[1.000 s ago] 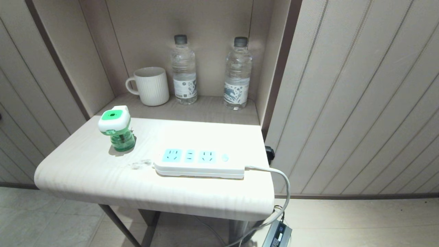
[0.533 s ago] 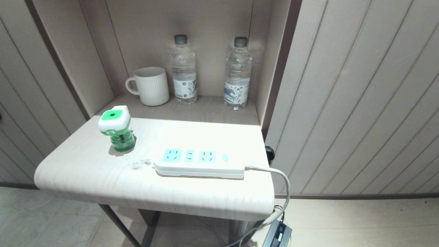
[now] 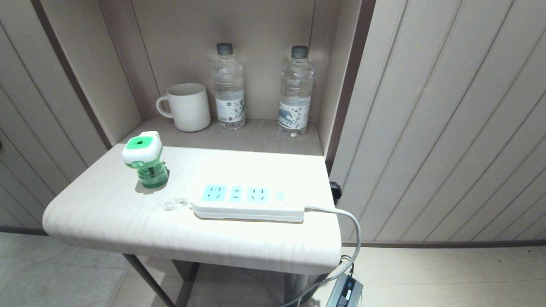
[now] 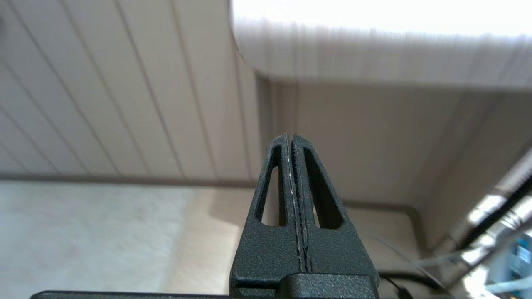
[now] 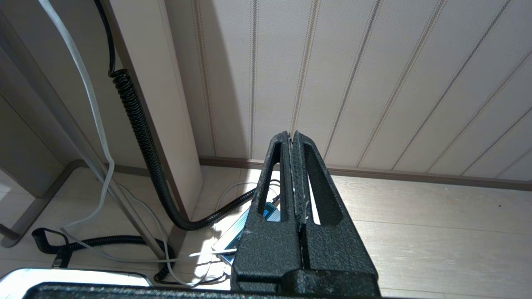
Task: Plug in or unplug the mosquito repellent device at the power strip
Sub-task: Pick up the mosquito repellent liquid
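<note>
Green repellent device [image 3: 146, 161] stood unplugged beside the power strip [image 3: 247, 202]; my left gripper [image 4: 291, 139] and right gripper [image 5: 291, 137] hung low, both closed and empty.

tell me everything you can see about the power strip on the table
The flat white plastic power strip lies level on the pale wood-look tabletop, toward its front right. Its top carries three light blue socket faces in a row, all empty, then a small round button at the right end. A white cable leaves that end and droops over the table's edge toward the floor. Nothing is plugged in; the small green-and-white mosquito repellent device stands apart to its left, not touching it.
</note>
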### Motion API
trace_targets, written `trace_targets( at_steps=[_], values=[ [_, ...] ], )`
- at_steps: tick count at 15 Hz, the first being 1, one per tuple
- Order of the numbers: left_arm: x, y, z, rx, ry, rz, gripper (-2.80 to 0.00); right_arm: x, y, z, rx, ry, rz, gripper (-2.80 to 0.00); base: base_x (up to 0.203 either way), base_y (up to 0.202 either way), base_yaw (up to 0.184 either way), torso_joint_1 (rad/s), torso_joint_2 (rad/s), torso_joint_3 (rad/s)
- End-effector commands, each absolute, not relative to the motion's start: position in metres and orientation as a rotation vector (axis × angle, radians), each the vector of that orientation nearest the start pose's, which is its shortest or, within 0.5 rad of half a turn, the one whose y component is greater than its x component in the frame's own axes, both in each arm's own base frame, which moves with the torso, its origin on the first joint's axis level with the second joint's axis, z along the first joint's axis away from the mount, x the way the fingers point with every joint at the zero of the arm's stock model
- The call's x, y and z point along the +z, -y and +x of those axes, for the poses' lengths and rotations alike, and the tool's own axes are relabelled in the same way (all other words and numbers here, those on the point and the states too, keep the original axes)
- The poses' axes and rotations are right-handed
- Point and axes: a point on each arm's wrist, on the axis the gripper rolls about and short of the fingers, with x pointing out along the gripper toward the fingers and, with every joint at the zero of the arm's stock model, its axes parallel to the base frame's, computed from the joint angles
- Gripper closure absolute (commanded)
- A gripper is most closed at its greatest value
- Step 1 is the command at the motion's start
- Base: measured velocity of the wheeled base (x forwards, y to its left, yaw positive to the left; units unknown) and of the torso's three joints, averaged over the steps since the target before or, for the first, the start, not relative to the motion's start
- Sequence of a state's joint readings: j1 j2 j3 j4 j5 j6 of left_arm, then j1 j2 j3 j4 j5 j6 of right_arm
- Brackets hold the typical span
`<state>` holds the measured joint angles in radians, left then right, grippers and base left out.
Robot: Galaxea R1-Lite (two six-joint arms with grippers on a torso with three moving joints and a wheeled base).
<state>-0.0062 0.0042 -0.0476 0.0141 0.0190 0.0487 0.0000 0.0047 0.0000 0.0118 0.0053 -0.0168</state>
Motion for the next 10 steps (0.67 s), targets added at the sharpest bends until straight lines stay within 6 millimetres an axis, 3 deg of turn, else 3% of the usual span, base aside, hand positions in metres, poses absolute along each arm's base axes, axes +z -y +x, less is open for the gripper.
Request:
trace_targets(
  at_steps=[1,4,7,10],
  values=[
    [0.117,-0.001,-0.033,0.033,0.084,0.065,0.0,0.075,0.0,-0.022,0.006,-0.017,-0.018,0.0,0.0,0.0,0.0,0.0,0.0,0.0],
    [0.189,-0.002,-0.048,0.064,0.172,0.081,0.0,0.075,0.0,-0.022,0.006,-0.017,-0.018,0.0,0.0,0.0,0.0,0.0,0.0,0.0],
    [0.247,0.0,-0.026,0.061,0.125,0.09,0.0,0.075,0.0,-0.022,0.006,-0.017,-0.018,0.0,0.0,0.0,0.0,0.0,0.0,0.0],
    [0.267,0.002,-0.009,0.031,0.093,0.059,0.0,0.075,0.0,-0.022,0.006,-0.017,-0.018,0.0,0.0,0.0,0.0,0.0,0.0,0.0]
  ],
)
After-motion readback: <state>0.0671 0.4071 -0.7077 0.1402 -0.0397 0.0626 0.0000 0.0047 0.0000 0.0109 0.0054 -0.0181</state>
